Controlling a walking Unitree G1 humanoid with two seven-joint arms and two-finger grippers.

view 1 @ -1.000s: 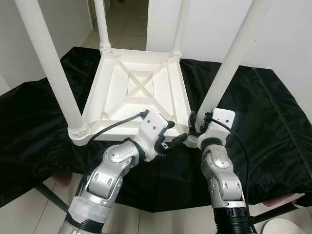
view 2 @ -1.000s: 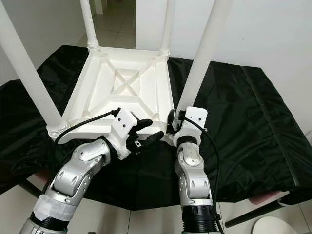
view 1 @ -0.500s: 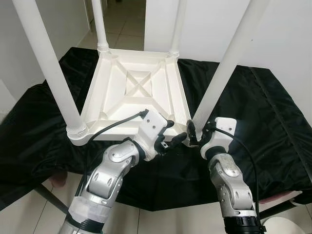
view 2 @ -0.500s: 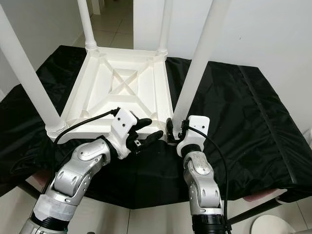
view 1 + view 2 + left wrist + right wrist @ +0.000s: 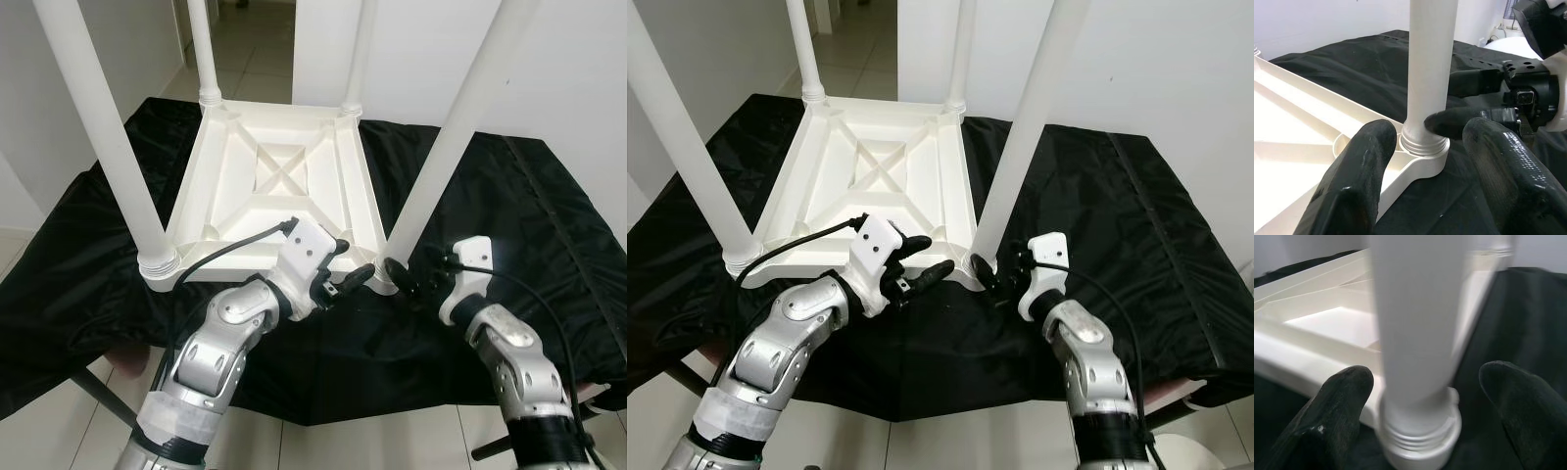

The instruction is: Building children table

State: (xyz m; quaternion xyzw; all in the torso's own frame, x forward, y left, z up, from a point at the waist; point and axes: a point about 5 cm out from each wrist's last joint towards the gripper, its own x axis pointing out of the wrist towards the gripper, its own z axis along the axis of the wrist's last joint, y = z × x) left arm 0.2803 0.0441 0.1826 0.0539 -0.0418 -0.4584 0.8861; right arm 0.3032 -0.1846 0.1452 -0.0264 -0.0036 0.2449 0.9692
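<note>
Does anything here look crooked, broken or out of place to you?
Nothing looks broken. The white table lies upside down on the black cloth with four legs up, which suits assembly. The near right leg seems to lean a little outward. Both grippers, left and right, sit open at its base.

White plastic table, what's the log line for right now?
white plastic upside-down table on black cloth | near-right white leg in socket | left gripper open | right gripper open beside leg base
</note>
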